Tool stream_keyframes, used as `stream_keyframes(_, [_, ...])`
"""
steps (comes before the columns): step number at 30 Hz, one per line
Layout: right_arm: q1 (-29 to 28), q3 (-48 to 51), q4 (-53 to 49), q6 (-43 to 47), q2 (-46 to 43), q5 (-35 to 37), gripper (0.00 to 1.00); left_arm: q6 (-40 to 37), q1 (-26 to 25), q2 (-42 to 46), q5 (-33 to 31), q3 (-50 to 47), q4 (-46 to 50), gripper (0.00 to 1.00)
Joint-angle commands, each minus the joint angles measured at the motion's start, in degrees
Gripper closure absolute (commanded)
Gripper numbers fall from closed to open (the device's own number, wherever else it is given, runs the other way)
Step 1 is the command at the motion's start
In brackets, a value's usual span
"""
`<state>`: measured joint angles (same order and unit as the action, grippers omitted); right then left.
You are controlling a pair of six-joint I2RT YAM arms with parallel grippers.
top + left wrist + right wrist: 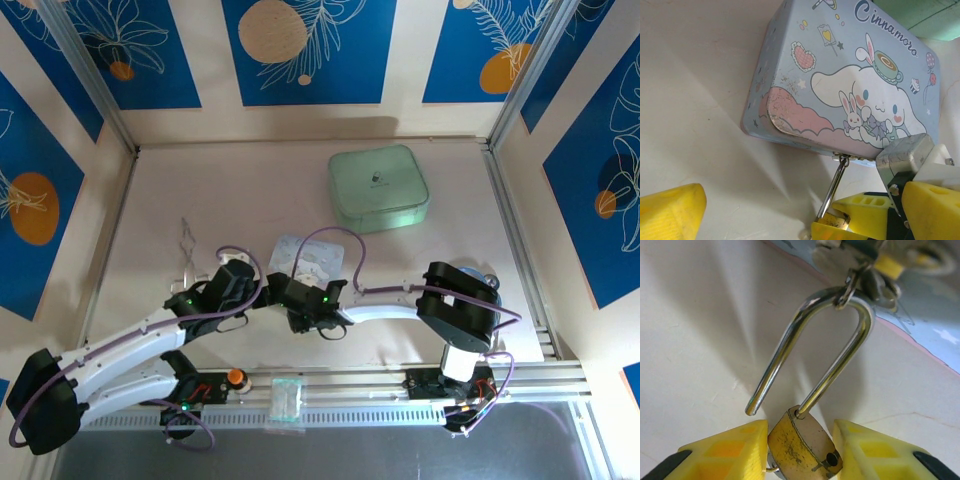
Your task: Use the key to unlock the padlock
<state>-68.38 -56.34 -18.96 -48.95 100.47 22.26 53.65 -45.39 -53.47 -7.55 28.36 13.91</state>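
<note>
My right fingers [800, 435] pinch the brass padlock [801, 447] mid-desk. Its shackle [840, 360] hangs sprung open in the Cinnamoroll tin's [850, 85] hasp. Left fingers [802, 212] gape empty. Next, I judge: unhook it.

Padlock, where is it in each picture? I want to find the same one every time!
Top external: too small to make out, near the cartoon tin where the arms meet.
Left wrist: padlock at bottom centre, hooked on the tin's clasp.
Right wrist: padlock bottom centre, between yellow jaws.
Shared landmark: the cartoon tin.
</note>
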Motion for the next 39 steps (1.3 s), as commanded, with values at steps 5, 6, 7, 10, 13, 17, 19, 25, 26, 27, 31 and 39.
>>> stream_keyframes(5, [1.0,6.5,1.9,-3.1,-3.1,-6.1,0.7,-1.2,0.5,-0.3,-1.6,0.9,-0.1,0.01])
stream_keyframes(6, [1.5,7.7,3.1,-3.2,-3.8,-7.1,0.7,-2.2,0.5,-0.3,-1.7,1.3,0.0,0.01])
stream_keyframes(7, [2.0,8.8,4.0,-3.5,-4.4,-7.7,0.71,-2.9,0.5,-0.3,-1.8,1.6,0.3,0.0])
stream_keyframes(10, [3.5,11.7,5.7,-3.5,-6.2,-8.9,0.79,-5.6,0.5,-0.3,-3.2,3.4,2.3,0.01])
stream_keyframes(13, [4.9,14.7,8.0,-3.9,-8.0,-10.6,0.82,-7.4,0.5,-0.4,-4.6,4.9,3.6,0.01])
stream_keyframes(17, [6.1,17.9,10.6,-4.4,-10.6,-11.8,0.82,-10.4,0.5,-1.8,-4.6,6.8,3.9,0.0])
stream_keyframes(19, [6.9,19.3,12.0,-4.6,-11.4,-13.1,0.82,-13.9,0.4,-3.2,-3.9,8.0,3.9,0.01])
stream_keyframes(25, [10.1,24.1,15.3,-6.0,-14.6,-16.4,0.83,-31.8,-0.1,-7.8,-3.4,13.8,7.2,0.01])
stream_keyframes(26, [10.9,25.3,16.2,-6.3,-15.2,-17.6,0.82,-34.9,-0.3,-8.5,-3.5,14.8,7.7,0.01])
stream_keyframes(27, [11.8,26.4,17.3,-6.6,-15.7,-18.8,0.82,-37.5,-0.4,-9.2,-3.4,15.6,7.9,0.01])
stream_keyframes(31, [15.4,30.9,21.2,-7.4,-17.5,-22.3,0.82,-49.0,-3.3,-13.3,-6.3,19.4,9.5,0.01])
stream_keyframes(39, [17.5,32.6,18.6,-5.3,-20.6,-23.8,0.82,-60.9,-5.9,-25.3,-4.4,25.1,4.1,0.05])
